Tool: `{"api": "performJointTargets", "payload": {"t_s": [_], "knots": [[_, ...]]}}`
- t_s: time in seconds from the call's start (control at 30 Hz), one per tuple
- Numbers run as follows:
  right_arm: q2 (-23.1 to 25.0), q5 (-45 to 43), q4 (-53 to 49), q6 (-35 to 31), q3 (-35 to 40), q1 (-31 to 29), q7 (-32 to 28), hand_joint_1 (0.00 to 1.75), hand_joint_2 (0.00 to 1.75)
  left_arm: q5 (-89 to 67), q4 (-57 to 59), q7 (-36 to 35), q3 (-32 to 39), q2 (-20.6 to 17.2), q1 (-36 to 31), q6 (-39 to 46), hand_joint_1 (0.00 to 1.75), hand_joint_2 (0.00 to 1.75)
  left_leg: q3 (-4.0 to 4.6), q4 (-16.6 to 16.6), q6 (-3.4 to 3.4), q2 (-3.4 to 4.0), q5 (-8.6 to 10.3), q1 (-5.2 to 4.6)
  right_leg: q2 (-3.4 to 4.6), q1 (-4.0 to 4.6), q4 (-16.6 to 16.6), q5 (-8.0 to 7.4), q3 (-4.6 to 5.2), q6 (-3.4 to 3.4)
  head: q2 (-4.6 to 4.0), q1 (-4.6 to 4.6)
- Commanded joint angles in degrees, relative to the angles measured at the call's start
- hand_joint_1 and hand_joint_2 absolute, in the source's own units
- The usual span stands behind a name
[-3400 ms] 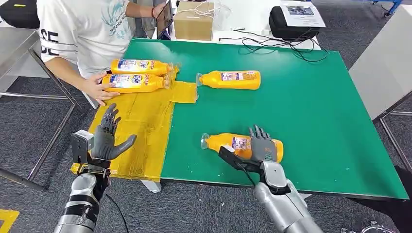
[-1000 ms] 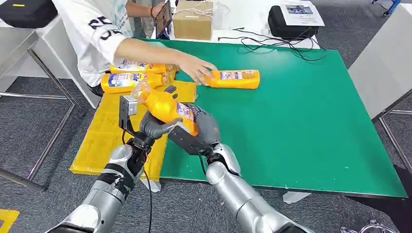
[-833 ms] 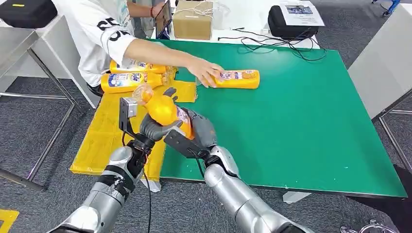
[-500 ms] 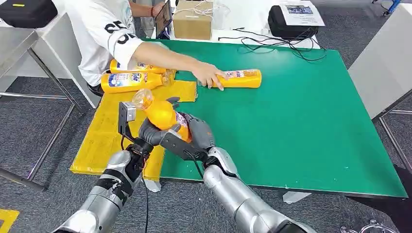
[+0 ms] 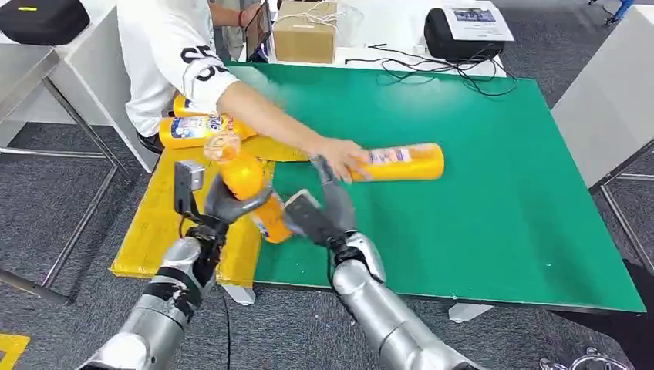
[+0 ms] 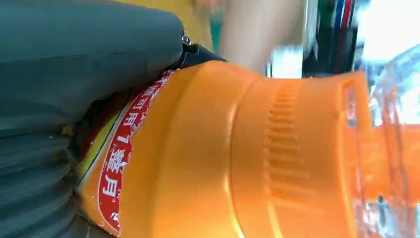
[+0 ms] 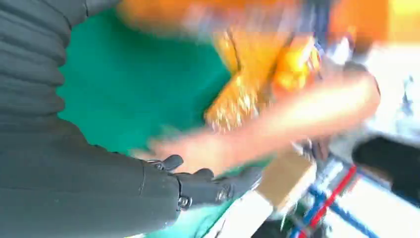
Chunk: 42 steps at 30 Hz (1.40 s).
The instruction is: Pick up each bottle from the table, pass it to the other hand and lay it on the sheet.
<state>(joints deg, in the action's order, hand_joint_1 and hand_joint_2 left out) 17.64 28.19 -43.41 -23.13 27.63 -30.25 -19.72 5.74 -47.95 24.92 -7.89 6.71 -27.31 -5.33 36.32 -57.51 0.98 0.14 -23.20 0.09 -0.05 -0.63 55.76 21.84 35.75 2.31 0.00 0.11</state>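
Observation:
My left hand grips an orange bottle by its body, clear cap pointing away from me, tilted above the edge of the yellow sheet. The left wrist view shows the same bottle close up against my thumb. Just right of the bottle's base, my right hand has its fingers spread upward and holds nothing; the right wrist view shows it over the green table. A person's hand grasps another orange bottle lying on the green table. Two bottles lie on the sheet's far end, partly hidden by the person's arm.
The person in a white shirt leans in from the far left, arm stretched across the table above my hands. A cardboard box, a black case and cables sit at the far edge. A grey table stands right.
My right hand has let go of the bottle and drawn off to the right; my left hand now holds it alone, slightly left. The person has slid the far bottle rightward and nearer.

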Motion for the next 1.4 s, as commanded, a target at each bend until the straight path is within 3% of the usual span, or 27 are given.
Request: {"api": "performJointTargets", "payload": {"t_s": [0.03,0.2,0.37,0.43,0.63,0.97,1.13,1.4], "knots": [[-5.39,-4.02,-17.91,0.06,-6.17,5.49,-2.32,0.0,1.75,-14.08,3.84,5.01,4.33,-6.3,-5.06,7.4,1.75,1.75,-0.21,-0.03,-0.09,-0.25,-0.1,0.08,-0.24,0.08,0.07,0.2,-0.26,-0.11,0.0,0.0],[-6.76,-6.79,-23.96,2.12,-7.93,8.3,-3.47,0.0,1.75,-28.69,3.66,6.13,4.73,-10.35,-5.14,14.13,1.75,1.75,-0.26,-0.04,-0.07,-0.09,-0.16,0.08,-0.02,0.07,0.07,0.19,-0.29,-0.09,0.0,0.0],[-7.47,-7.58,-25.69,3.06,-8.42,9.13,-3.57,0.0,1.75,-34.8,5.69,7.89,5.83,-11.57,-4.73,15.11,1.75,1.75,-0.3,-0.03,-0.08,-0.09,-0.16,0.08,-0.05,0.07,0.07,0.21,-0.33,-0.12,0.0,-0.02],[-7.91,-8.36,-25.52,3.43,-8.8,9.04,-3.73,0.0,1.75,-41.85,6.87,7.89,3.24,-14.06,-3.76,18.89,1.75,1.75,-0.21,0.01,-0.06,-0.1,-0.09,0.07,-0.06,0.06,0.02,0.14,-0.24,-0.09,0.0,-0.02],[-7.92,-8.5,-25.41,3.55,-8.84,8.97,-3.8,0.0,1.75,-41.77,7.1,8.34,3.45,-14.1,-3.67,18.91,1.75,1.75,-0.09,0.04,-0.04,-0.04,-0.04,0.04,0.0,0.03,-0.01,0.06,-0.11,-0.06,0.0,-0.02],[-9.05,-10.31,-21.33,6.85,-7.52,5.12,-4.3,0.0,1.75,-65.86,22.79,6.9,-11.33,-23.68,-7.1,22.05,1.75,1.75,-0.31,0.02,-0.09,0.09,-0.15,0.04,0.13,0.03,0.08,0.16,-0.26,-0.11,0.0,-0.02],[-8.93,-10.51,-19.35,8.1,-6.48,3.35,-4.43,0.0,1.75,-75.0,26.65,3.48,-19.55,-24.49,-10.82,21.28,1.75,1.75,-0.2,-0.01,-0.07,0.01,-0.08,0.06,0.04,0.05,0.08,0.12,-0.18,-0.1,0.0,0.0],[-8.79,-10.49,-18.42,8.56,-5.92,2.75,-4.56,0.0,1.75,-76.59,27.53,3.07,-21.44,-24.04,-11.59,20.57,1.75,1.75,-0.18,0.06,-0.08,-0.05,0.0,0.03,0.06,0.01,0.04,0.06,-0.22,-0.07,0.0,0.0]]}}
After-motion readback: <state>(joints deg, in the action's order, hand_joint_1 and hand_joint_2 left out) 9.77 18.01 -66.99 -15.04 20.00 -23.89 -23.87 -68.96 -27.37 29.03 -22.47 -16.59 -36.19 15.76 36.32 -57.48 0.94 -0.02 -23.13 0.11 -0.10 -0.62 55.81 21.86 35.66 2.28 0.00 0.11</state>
